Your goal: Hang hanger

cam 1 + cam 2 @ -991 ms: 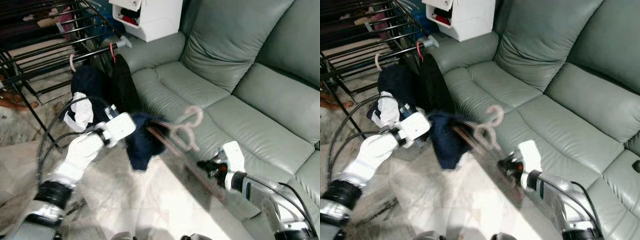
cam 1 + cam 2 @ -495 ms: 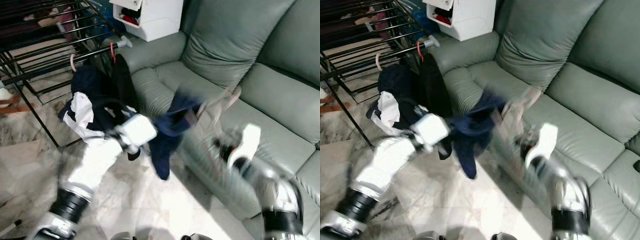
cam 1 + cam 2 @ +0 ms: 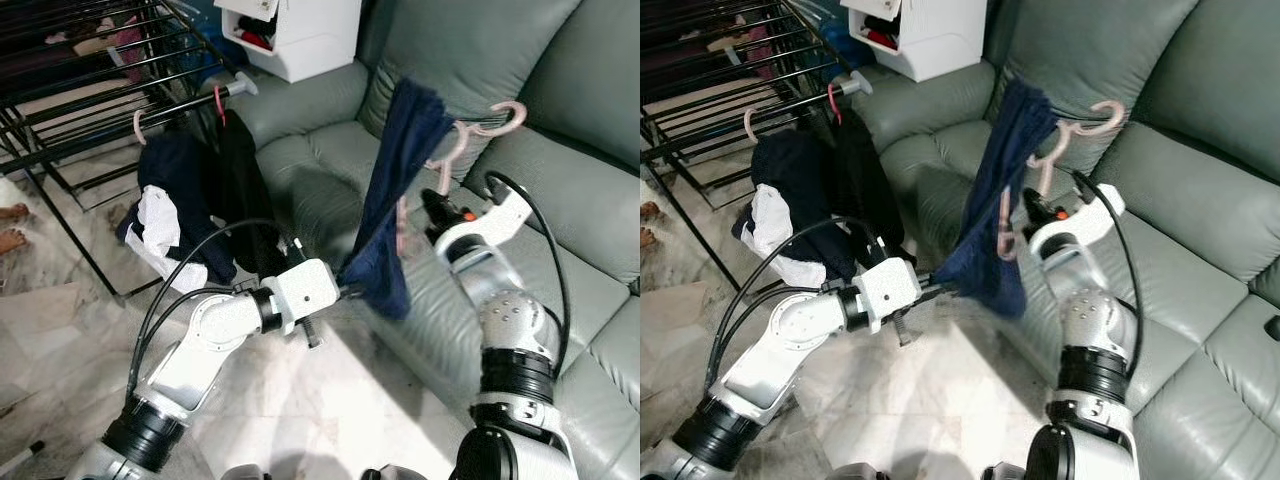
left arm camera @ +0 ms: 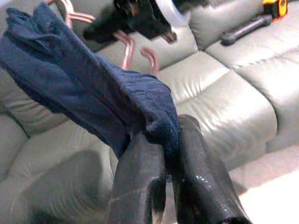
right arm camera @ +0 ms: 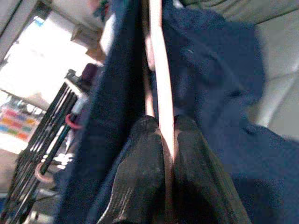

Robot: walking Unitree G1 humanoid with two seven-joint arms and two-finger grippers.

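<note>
A pink hanger (image 3: 468,135) carries a navy garment (image 3: 395,190), held up in front of the sofa's back cushion. My right gripper (image 3: 437,208) is shut on the hanger; in the right wrist view its fingers (image 5: 140,158) clamp the pink bar (image 5: 158,70) amid the navy cloth. My left gripper (image 3: 343,291) is shut on the garment's lower edge, and in the left wrist view the cloth (image 4: 93,98) is pinched between its fingertips (image 4: 140,172). The black drying rack (image 3: 90,90) stands at the far left.
Dark clothes and a white piece (image 3: 195,190) hang from the rack's end on pink and red hangers. The grey-green sofa (image 3: 580,230) runs along the right. A white storage box (image 3: 300,35) stands behind its armrest. A black and orange tool (image 4: 245,29) lies on a seat. A person's feet (image 3: 12,226) show at the left edge.
My right arm has swung up, and my left has moved to the right at about the same height. The hanger and navy garment rose from low over the floor to in front of the sofa's backrest.
</note>
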